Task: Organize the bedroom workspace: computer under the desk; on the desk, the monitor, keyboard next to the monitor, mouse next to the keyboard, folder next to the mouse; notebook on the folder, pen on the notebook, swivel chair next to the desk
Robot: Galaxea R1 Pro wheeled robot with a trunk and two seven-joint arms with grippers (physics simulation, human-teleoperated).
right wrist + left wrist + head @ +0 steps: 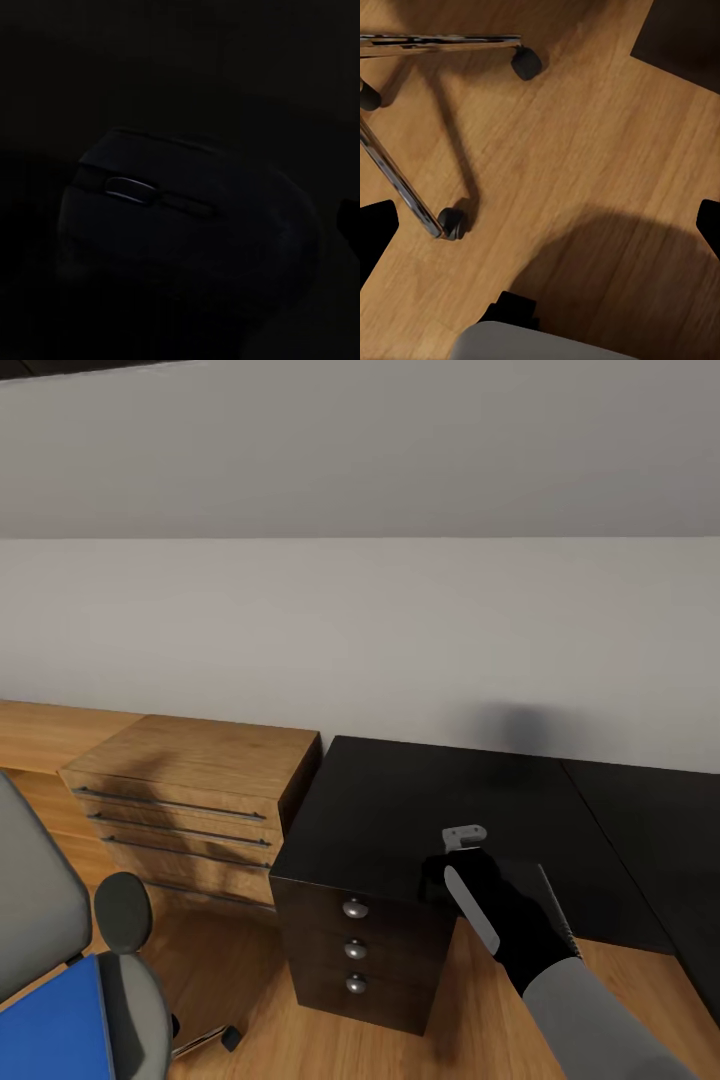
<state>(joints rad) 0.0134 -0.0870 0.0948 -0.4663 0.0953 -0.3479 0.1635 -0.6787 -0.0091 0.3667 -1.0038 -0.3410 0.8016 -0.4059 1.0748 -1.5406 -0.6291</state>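
The black-topped desk (400, 800) stands against the wall, its dark drawer unit (355, 950) facing me. My right gripper (465, 860) points down over the desk's front part. In the right wrist view, the dark mouse (187, 225) lies close under the right gripper (180, 225), its scroll wheel showing. One fingertip (350, 221) sits wide at the edge, so the jaws look open. The grey swivel chair (40, 900) is at the lower left, with the blue folder (55, 1020) on its seat. My left gripper (540, 225) hangs open over the floor beside the chair's chrome base (405, 187).
A light-wood dresser (200, 800) stands left of the desk, close to its side. The chair's casters (451, 223) rest on the wooden floor (585, 150). A dark corner of furniture (682, 37) lies near the left arm.
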